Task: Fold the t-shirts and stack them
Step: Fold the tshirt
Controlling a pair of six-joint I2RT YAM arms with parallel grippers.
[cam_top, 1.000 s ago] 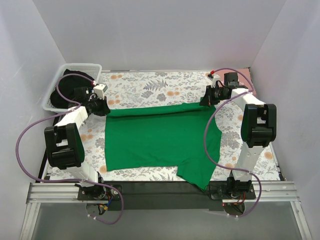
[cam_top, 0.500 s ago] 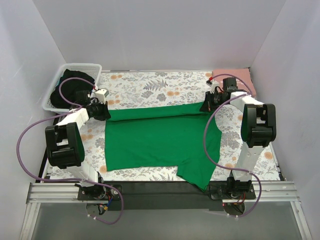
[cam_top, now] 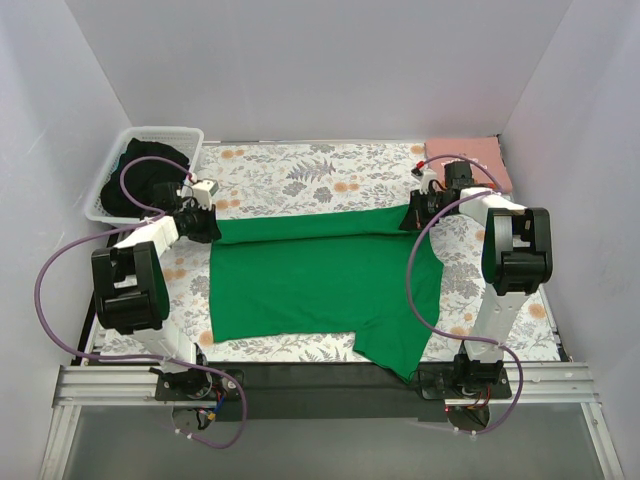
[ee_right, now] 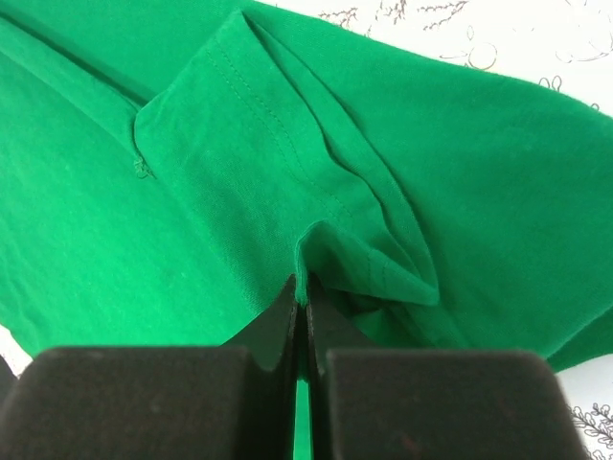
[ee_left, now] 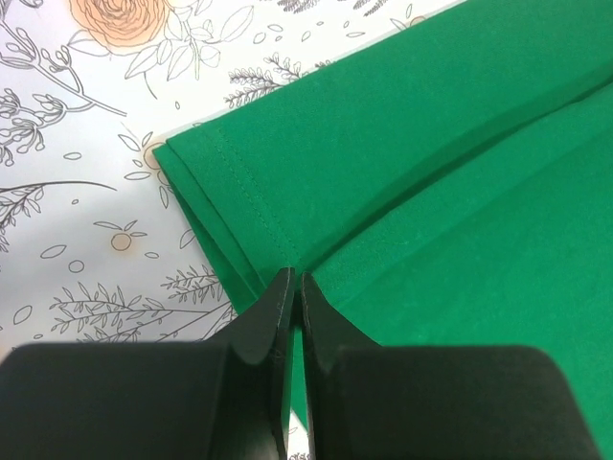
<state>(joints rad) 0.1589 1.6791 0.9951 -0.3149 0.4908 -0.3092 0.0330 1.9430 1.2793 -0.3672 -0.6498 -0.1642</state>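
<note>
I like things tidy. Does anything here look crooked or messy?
Yes. The green t-shirt lies lopsided: its near right part spills past the floral cloth onto the black front bar, while the left side stops short.

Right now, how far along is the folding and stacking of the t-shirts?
Done, apparently: the pink t-shirt lies as a compact rectangle at the far right. In hand: the left gripper and right gripper each pinch a far corner of the green t-shirt. Left: finishing its folds and stacking it with the pink one.
</note>
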